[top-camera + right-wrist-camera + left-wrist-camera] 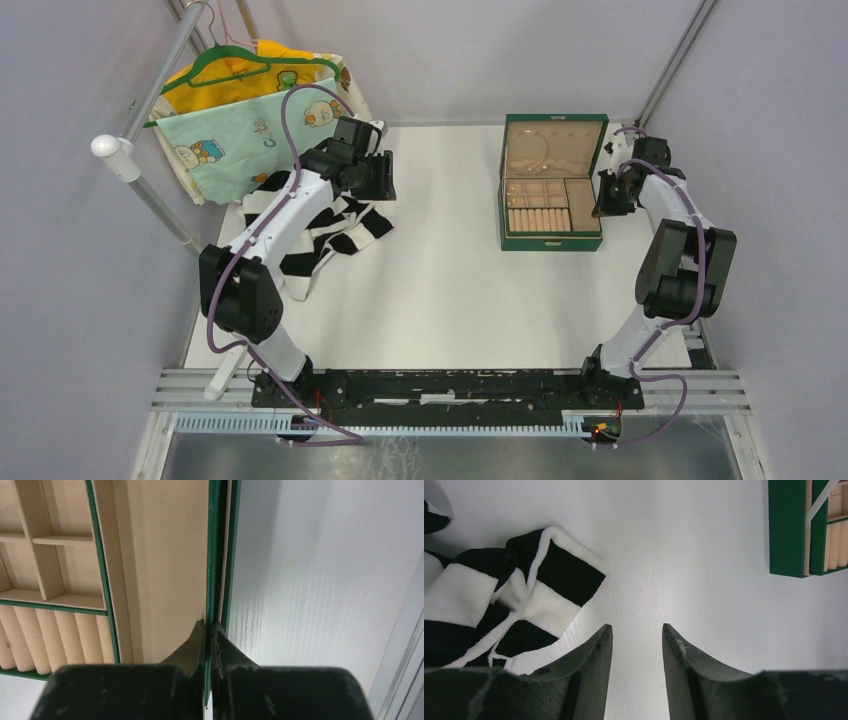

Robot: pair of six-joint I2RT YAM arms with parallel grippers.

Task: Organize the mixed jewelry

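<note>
One hoop; right gripper pinches one box, left gripper spread.

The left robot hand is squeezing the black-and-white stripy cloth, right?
Not quite. The left gripper is open and holds nothing. The black-and-white striped cloth lies beside it on the white table, untouched. The left wrist view shows this.

The left arm and right arm have white links, black joint housings and purple cables. The left gripper fingers are dark and pale-scuffed.
</note>
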